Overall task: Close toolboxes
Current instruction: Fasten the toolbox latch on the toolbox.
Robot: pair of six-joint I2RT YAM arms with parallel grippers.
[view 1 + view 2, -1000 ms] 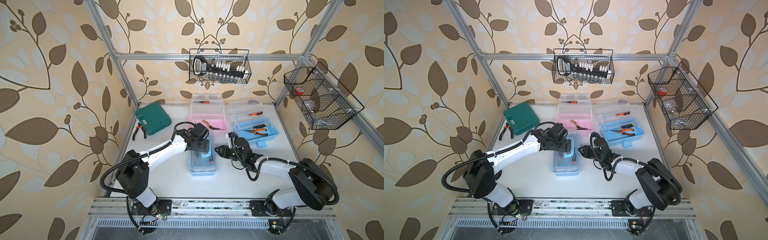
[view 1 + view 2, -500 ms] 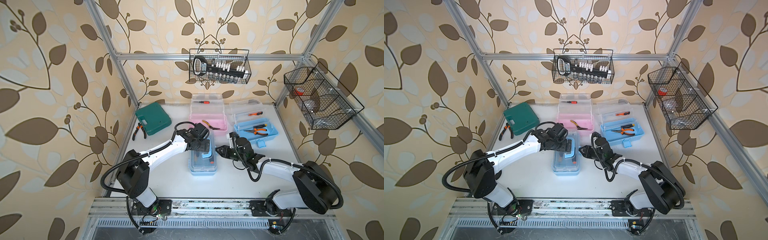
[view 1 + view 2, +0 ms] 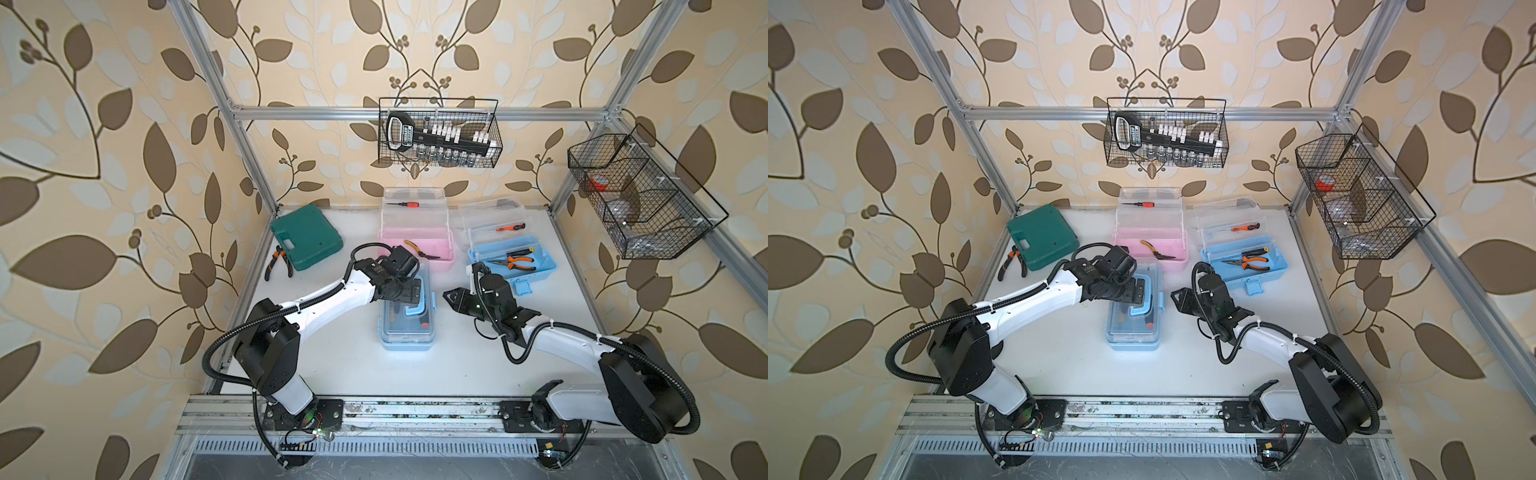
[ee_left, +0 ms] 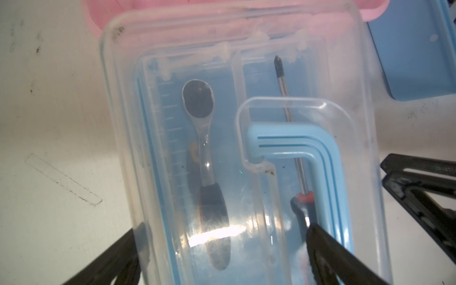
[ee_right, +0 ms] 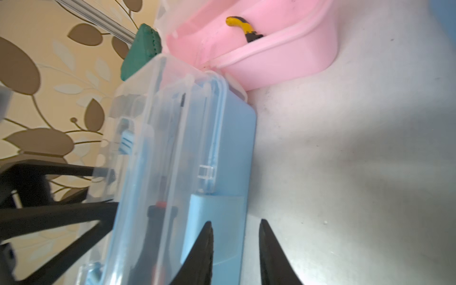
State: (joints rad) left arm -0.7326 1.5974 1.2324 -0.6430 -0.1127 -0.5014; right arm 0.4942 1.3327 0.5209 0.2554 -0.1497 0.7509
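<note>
The near light-blue toolbox (image 3: 409, 320) lies mid-table with its clear lid down and its blue handle (image 4: 308, 148) folded flat. My left gripper (image 3: 410, 291) is open over that lid, one finger past the box's side edge and the other finger (image 4: 323, 249) on the lid beside the handle. My right gripper (image 3: 448, 295) sits just right of this box, low over the table, slightly open and holding nothing; its fingertips (image 5: 207, 237) face the box's blue latch (image 5: 214, 217). Behind, the pink toolbox (image 3: 415, 254) and the far blue toolbox (image 3: 509, 266) stand with their lids raised.
A dark green case (image 3: 306, 237) and loose pliers (image 3: 277, 266) lie at the back left. Wire baskets hang on the back wall (image 3: 438, 133) and the right wall (image 3: 636, 199). The near box's far end touches the pink toolbox (image 5: 271, 56). The far blue box's latch (image 3: 522, 287) sticks out forward.
My right gripper has drawn back a little to the right, away from the near blue toolbox, with its jaws slightly narrower. The left arm has stayed on the lid.
</note>
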